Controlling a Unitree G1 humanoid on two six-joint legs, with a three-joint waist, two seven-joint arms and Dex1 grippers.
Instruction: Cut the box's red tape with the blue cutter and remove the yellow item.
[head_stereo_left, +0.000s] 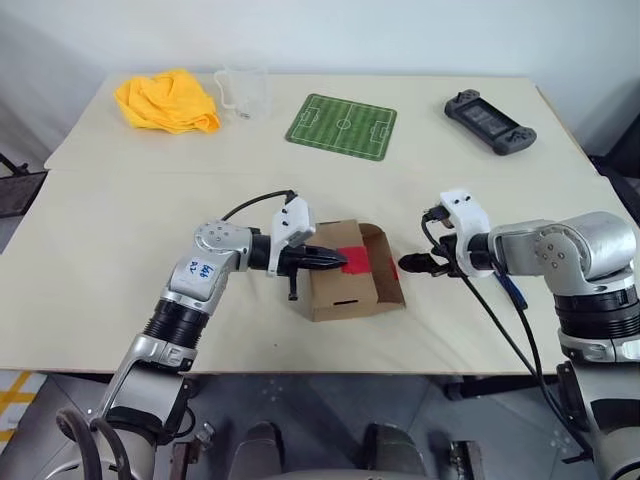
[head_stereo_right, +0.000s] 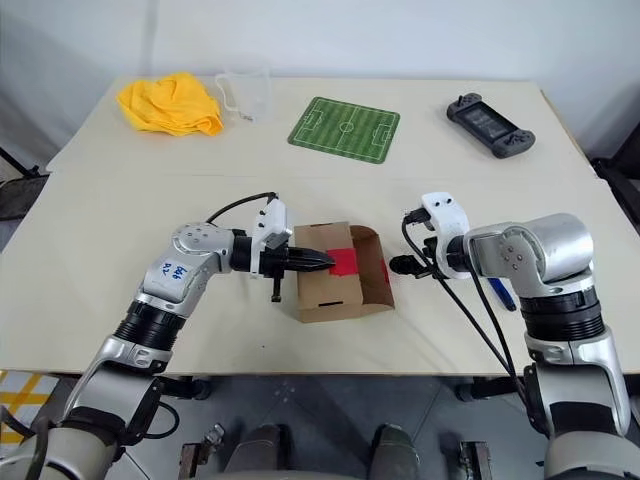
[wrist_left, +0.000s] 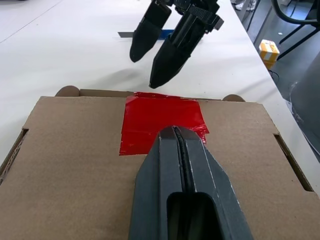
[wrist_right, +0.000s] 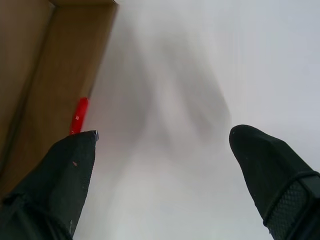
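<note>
The brown cardboard box (head_stereo_left: 340, 285) lies on the table in front of me, and its right end flap (head_stereo_left: 385, 268) stands open. The red tape (wrist_left: 160, 122) sits on its top face. My left gripper (head_stereo_left: 335, 260) is shut, with its tips resting on the box top at the tape's edge. My right gripper (head_stereo_left: 410, 265) is open and empty, just right of the open flap, above the table. The blue cutter (head_stereo_right: 500, 294) lies on the table under my right wrist. The yellow item is hidden.
A large yellow cloth (head_stereo_left: 165, 100) lies at the far left, with a clear plastic cup (head_stereo_left: 243, 90) beside it. A green football-pitch mat (head_stereo_left: 342, 126) and a black game controller (head_stereo_left: 489, 121) lie at the far side. Black cables hang from my right wrist.
</note>
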